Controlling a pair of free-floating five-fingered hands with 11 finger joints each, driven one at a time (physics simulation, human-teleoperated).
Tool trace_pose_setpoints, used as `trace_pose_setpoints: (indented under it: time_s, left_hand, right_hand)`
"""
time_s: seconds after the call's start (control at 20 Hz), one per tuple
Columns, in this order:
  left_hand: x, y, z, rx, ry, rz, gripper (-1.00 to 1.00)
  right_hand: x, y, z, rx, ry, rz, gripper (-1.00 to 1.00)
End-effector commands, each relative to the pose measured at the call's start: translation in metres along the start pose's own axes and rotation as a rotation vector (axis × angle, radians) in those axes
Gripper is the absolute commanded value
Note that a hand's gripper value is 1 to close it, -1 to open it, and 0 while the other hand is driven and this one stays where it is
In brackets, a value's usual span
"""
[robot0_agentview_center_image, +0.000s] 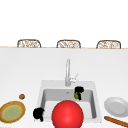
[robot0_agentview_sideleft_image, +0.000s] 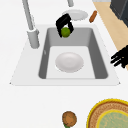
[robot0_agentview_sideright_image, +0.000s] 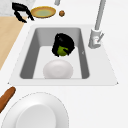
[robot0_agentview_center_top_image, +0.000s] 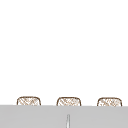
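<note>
I have the right hand (robot0_agentview_center_image: 79, 92) curled round a small green lime (robot0_agentview_sideleft_image: 65, 32) above the sink (robot0_agentview_sideleft_image: 100, 50); light, firm, smooth-skinned, probably slippery, best cupped around its middle.

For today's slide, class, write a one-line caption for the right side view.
Right hand grips a green fruit above the sink, over a white bowl.

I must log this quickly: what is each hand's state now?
Left hand: open, holding nothing, at the sink's front left corner.
Right hand: closed around a green fruit.
</note>
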Motion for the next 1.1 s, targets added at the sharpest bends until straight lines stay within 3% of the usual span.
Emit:
trace_pose_setpoints:
  time_s: [0.0, 0.2, 0.4, 0.65, 1.05]
  left_hand:
    - [0.000, 0.000, 0.000, 0.000, 0.000, 0.000, 0.00]
    - [0.000, 0.000, 0.000, 0.000, 0.000, 0.000, 0.00]
    - [0.000, 0.000, 0.000, 0.000, 0.000, 0.000, 0.00]
    - [0.000, 0.000, 0.000, 0.000, 0.000, 0.000, 0.00]
    - [0.000, 0.000, 0.000, 0.000, 0.000, 0.000, 0.00]
  right_hand:
    - [-0.008, -0.023, 0.019, -0.015, 0.043, -0.070, 1.00]
    - [-0.018, -0.046, 0.041, -0.016, 0.026, -0.070, 1.00]
    - [-0.026, -0.067, 0.062, -0.004, 0.052, -0.086, 1.00]
    - [-0.049, -0.088, 0.080, -0.012, 0.029, -0.055, 1.00]
    - [-0.091, -0.098, 0.123, -0.014, 0.004, -0.054, 1.00]
